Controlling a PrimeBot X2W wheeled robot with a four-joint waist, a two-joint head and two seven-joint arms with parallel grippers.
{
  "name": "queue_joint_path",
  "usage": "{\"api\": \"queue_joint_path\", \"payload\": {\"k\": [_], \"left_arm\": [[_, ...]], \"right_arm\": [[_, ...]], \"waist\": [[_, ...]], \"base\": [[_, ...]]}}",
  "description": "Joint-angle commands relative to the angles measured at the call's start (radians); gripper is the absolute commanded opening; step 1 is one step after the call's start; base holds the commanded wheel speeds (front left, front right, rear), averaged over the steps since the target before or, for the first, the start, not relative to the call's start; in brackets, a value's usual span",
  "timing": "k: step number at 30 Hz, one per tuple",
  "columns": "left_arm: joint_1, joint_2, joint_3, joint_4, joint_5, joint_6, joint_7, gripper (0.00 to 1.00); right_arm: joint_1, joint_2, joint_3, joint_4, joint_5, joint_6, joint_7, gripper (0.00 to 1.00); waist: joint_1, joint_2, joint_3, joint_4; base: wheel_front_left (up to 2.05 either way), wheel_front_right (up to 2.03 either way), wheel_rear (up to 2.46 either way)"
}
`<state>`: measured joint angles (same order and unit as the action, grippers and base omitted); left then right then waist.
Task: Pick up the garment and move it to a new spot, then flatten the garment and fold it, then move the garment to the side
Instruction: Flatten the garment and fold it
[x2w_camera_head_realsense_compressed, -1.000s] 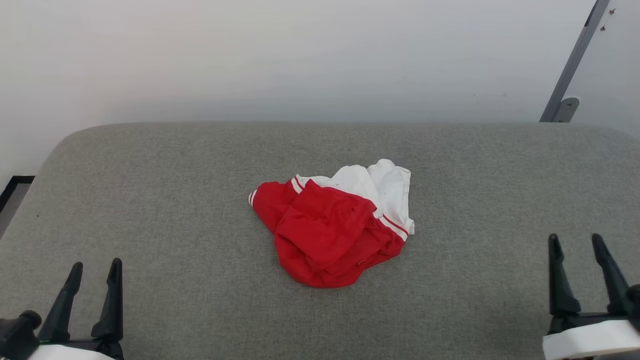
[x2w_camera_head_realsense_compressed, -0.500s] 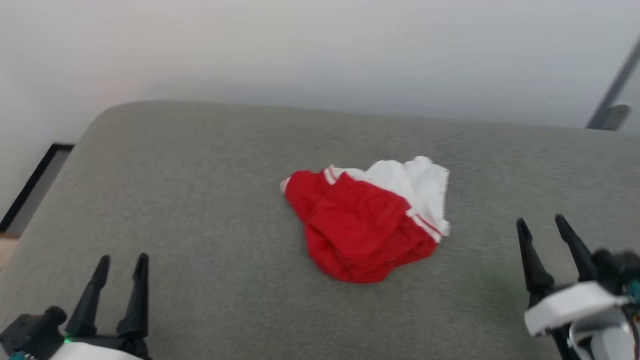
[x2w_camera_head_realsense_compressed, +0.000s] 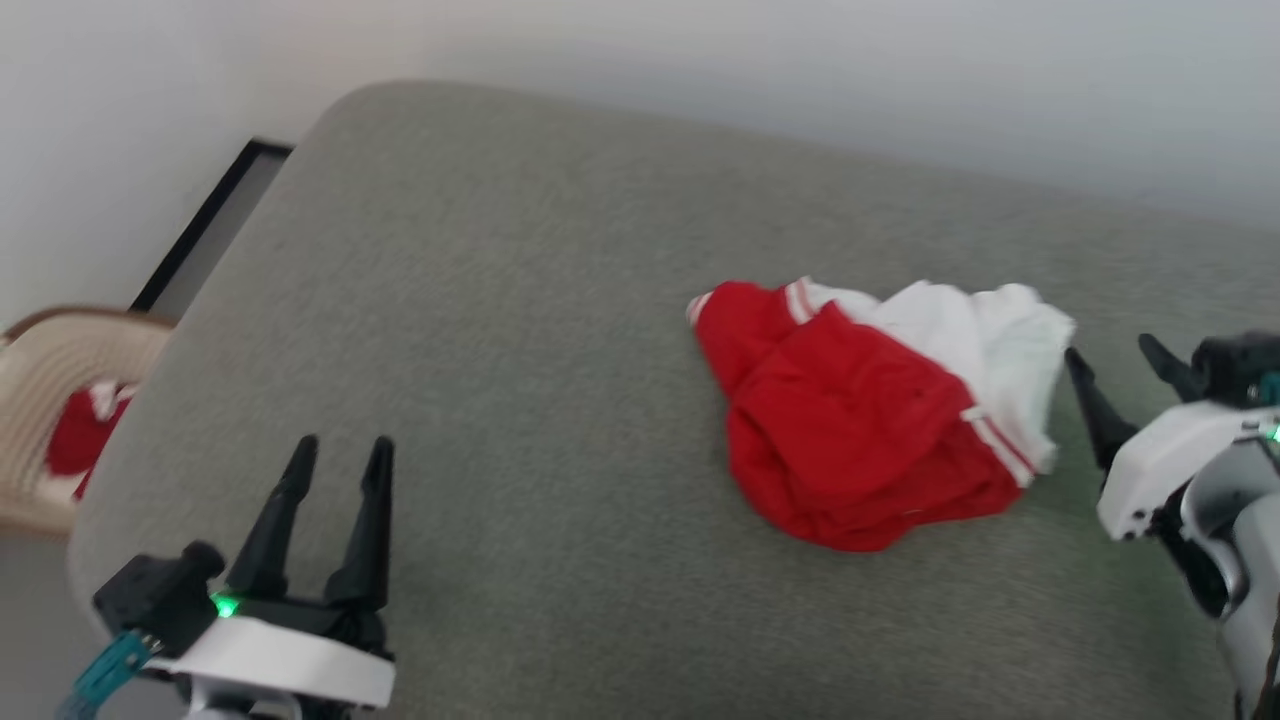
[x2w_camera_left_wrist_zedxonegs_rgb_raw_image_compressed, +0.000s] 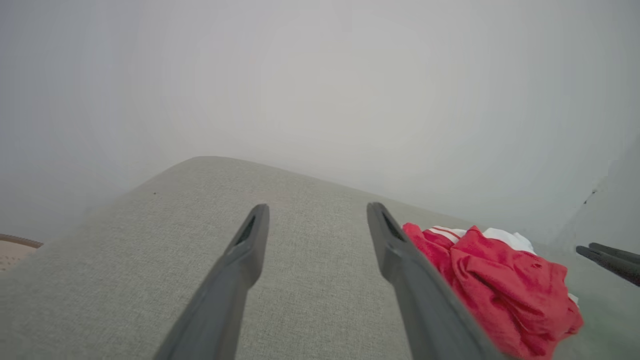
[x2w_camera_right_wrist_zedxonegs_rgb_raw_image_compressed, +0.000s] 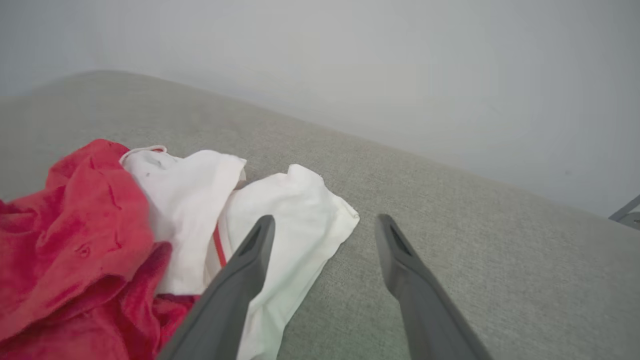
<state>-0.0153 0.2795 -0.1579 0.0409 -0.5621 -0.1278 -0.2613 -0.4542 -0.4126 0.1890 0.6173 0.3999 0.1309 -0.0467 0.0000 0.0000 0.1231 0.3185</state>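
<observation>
The garment (x2w_camera_head_realsense_compressed: 860, 420) lies crumpled in a red heap with white sleeves on the grey cushioned surface (x2w_camera_head_realsense_compressed: 520, 340). My right gripper (x2w_camera_head_realsense_compressed: 1110, 365) stands open just right of the white sleeve; in the right wrist view the right gripper (x2w_camera_right_wrist_zedxonegs_rgb_raw_image_compressed: 322, 222) hovers over the edge of the garment (x2w_camera_right_wrist_zedxonegs_rgb_raw_image_compressed: 280, 220), its left finger above the white cloth. My left gripper (x2w_camera_head_realsense_compressed: 340, 455) is open at the lower left, well apart from the heap. In the left wrist view the left gripper (x2w_camera_left_wrist_zedxonegs_rgb_raw_image_compressed: 315, 212) has nothing between its fingers and the garment (x2w_camera_left_wrist_zedxonegs_rgb_raw_image_compressed: 505, 285) lies to its right.
A beige woven basket (x2w_camera_head_realsense_compressed: 60, 400) with red and white cloth in it stands off the surface's left edge. A pale wall runs behind the surface. A dark-framed panel (x2w_camera_head_realsense_compressed: 210, 225) leans by the far left corner.
The head camera has swung left, so the whole picture shifted right and the basket came into view. My right gripper has come close to the white sleeve. Both grippers stay open.
</observation>
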Motion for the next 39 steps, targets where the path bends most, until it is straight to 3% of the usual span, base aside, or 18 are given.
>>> {"api": "queue_joint_path", "payload": {"k": [1, 8, 14, 15, 17, 18, 19, 30, 39], "left_arm": [[-0.025, -0.009, -0.01, 0.003, 0.002, -0.003, -0.006, 1.0], [-0.072, -0.029, -0.047, 0.016, -0.003, -0.003, -0.006, 1.0], [-0.093, -0.043, -0.056, 0.029, -0.02, -0.004, -0.005, 1.0], [-0.098, -0.045, -0.057, 0.032, -0.026, -0.004, -0.005, 1.0], [-0.099, -0.046, -0.06, 0.035, -0.028, -0.004, -0.005, 1.0], [-0.102, -0.048, -0.061, 0.037, -0.031, -0.004, -0.005, 1.0], [-0.105, -0.049, -0.06, 0.038, -0.03, -0.004, -0.005, 1.0], [-0.082, -0.03, -0.014, 0.033, -0.041, -0.004, -0.005, 1.0], [-0.062, -0.004, 0.034, 0.029, -0.041, -0.004, -0.006, 1.0]], "right_arm": [[-0.032, -0.008, 0.012, 0.037, 0.02, 0.0, 0.038, 1.0], [-0.144, -0.047, 0.09, 0.179, 0.068, 0.0, 0.242, 1.0], [-0.205, -0.047, 0.173, 0.297, 0.146, 0.0, 0.507, 1.0], [-0.21, -0.043, 0.194, 0.343, 0.174, 0.0, 0.614, 1.0], [-0.208, -0.037, 0.214, 0.351, 0.182, 0.0, 0.665, 1.0], [-0.209, -0.037, 0.233, 0.346, 0.192, 0.0, 0.691, 0.42], [-0.218, -0.046, 0.24, 0.343, 0.203, 0.0, 0.708, 0.0], [-0.257, -0.145, 0.255, 0.158, 0.298, -0.001, 0.674, 0.0], [-0.055, -0.23, 0.136, -0.096, 0.379, 0.0, 0.654, 0.0]], "waist": [[0.0, 0.0, 0.046, 0.05], [0.0, 0.0, 0.094, 0.102], [0.0, 0.0, 0.125, 0.124], [0.0, 0.0, 0.13, 0.126], [0.0, 0.0, 0.132, 0.126], [0.0, 0.0, 0.135, 0.126], [0.0, 0.0, 0.137, 0.125], [0.0, 0.0, 0.107, 0.033], [0.0, 0.0, 0.082, -0.088]], "base": [[0.0, 0.0, 0.0], [0.0, 0.0, 0.0], [0.0, 0.0, 0.0], [0.0, 0.0, 0.0], [0.0, 0.0, 0.0], [0.0, 0.0, 0.0], [0.0, 0.0, 0.0], [0.0, 0.0, 0.0], [0.0, 0.0, 0.0]]}}
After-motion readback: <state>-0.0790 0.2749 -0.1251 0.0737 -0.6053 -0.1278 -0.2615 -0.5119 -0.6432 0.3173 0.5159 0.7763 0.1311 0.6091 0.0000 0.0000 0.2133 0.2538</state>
